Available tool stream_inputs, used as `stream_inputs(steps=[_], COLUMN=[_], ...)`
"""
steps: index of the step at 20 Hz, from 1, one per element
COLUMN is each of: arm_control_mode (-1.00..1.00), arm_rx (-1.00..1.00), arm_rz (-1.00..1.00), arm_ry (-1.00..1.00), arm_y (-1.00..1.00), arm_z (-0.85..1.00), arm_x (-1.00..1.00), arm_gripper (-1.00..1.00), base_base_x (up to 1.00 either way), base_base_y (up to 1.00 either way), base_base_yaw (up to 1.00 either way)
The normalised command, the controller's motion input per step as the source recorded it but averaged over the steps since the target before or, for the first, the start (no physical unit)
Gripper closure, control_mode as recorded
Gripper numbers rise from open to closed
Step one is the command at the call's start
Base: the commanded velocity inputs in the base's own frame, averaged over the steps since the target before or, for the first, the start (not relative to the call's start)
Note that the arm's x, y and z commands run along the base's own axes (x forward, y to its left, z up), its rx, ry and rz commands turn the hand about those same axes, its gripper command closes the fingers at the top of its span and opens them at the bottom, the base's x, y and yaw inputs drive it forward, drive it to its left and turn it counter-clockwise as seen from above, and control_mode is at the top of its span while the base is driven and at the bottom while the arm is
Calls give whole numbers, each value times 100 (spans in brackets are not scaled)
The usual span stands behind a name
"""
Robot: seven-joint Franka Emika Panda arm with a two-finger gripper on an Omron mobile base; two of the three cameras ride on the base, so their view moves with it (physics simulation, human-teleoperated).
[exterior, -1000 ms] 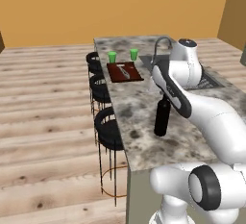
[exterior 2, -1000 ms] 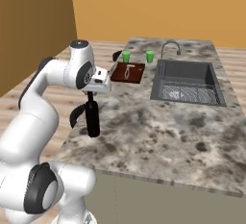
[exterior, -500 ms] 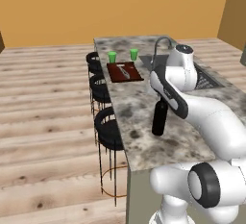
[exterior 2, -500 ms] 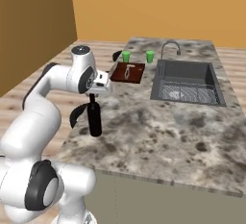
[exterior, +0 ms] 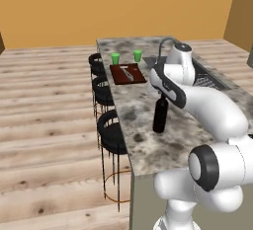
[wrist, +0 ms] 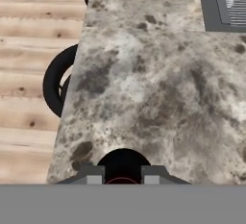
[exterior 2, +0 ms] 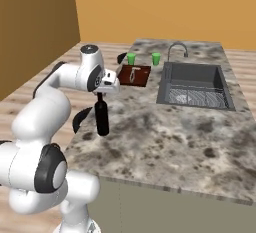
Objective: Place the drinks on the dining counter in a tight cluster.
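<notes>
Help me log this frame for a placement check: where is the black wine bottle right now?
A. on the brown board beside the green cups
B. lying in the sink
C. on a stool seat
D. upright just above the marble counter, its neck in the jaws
D: the black wine bottle hangs upright just above the dining counter, with the gripper shut on its neck.

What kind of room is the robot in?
It looks like a kitchen, with a dining island. The marble counter has a sink with a faucet set into it, and black stools stand along one side.
</notes>
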Motion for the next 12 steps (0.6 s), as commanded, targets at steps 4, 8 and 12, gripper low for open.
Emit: stream_inputs(steps=[4,8,12], arm_control_mode=[-100,-100,-100], arm_rx=[0,0,0], arm_rz=[0,0,0], arm_ry=[0,-3,-1], arm_y=[0,0,0], arm_z=[-3,-23,-16], arm_x=[24,9,0], arm_gripper=[100,100,100], base_base_x=[0,0,0], base_base_y=[0,0,0], base_base_yaw=[0,0,0])
